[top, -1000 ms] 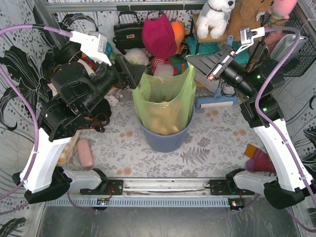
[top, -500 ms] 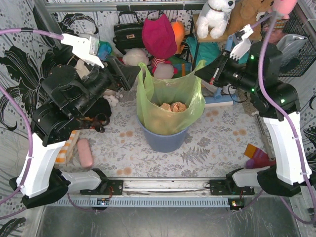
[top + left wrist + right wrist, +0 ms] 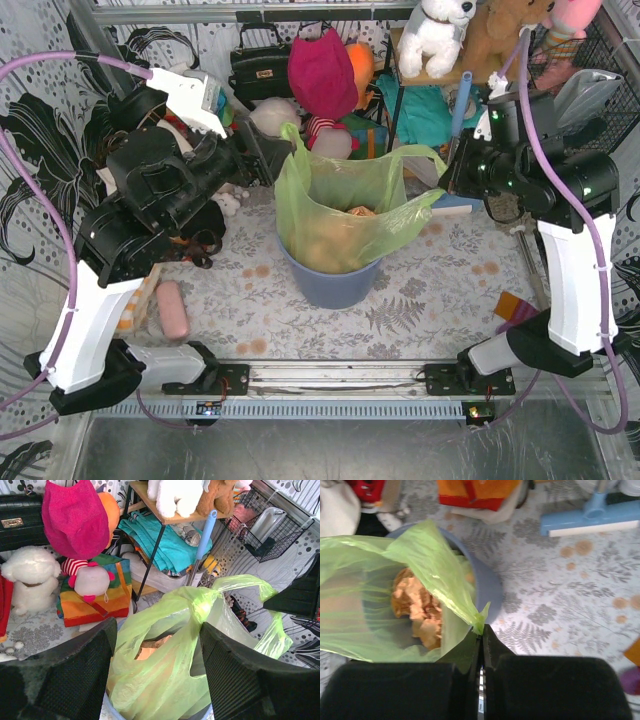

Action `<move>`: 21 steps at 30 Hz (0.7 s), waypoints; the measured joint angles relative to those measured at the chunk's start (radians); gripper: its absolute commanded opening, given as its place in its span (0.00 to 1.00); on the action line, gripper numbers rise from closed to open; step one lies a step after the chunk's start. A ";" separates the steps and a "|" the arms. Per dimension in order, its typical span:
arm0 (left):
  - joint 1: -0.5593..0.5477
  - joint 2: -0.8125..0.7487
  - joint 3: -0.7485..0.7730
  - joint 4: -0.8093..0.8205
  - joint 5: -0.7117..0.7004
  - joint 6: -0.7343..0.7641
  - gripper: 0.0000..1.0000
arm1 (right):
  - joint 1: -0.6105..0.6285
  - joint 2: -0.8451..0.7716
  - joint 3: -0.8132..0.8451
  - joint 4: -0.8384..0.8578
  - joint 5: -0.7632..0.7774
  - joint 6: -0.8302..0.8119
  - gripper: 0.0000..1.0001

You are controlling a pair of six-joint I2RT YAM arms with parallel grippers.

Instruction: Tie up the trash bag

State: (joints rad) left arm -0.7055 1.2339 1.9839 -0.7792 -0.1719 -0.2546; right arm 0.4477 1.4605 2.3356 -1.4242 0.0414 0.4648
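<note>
Plastic of the trash bag, seated in the blue bin, stretches rightward because your right gripper is pinched closed on its handle; your left gripper gapes near the other handle, seemingly not touching.

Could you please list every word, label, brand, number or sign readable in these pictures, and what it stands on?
No text can be read in any view.
The small gold plate on the black leather handbag is too blurred to show any lettering.
</note>
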 measured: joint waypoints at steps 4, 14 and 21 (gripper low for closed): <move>0.000 0.003 0.000 -0.004 0.000 0.001 0.75 | 0.000 0.046 0.067 -0.034 0.104 -0.014 0.00; 0.001 0.000 0.000 -0.005 -0.009 0.001 0.75 | 0.000 -0.048 -0.094 0.327 0.231 -0.064 0.55; 0.001 -0.023 -0.016 -0.003 -0.013 0.000 0.75 | 0.000 -0.223 -0.315 0.702 0.031 -0.028 0.70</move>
State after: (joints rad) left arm -0.7048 1.2106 1.9678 -0.7822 -0.1848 -0.2543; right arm 0.4477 1.2373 2.0205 -0.7227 0.0723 0.4366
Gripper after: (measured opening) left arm 0.750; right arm 0.652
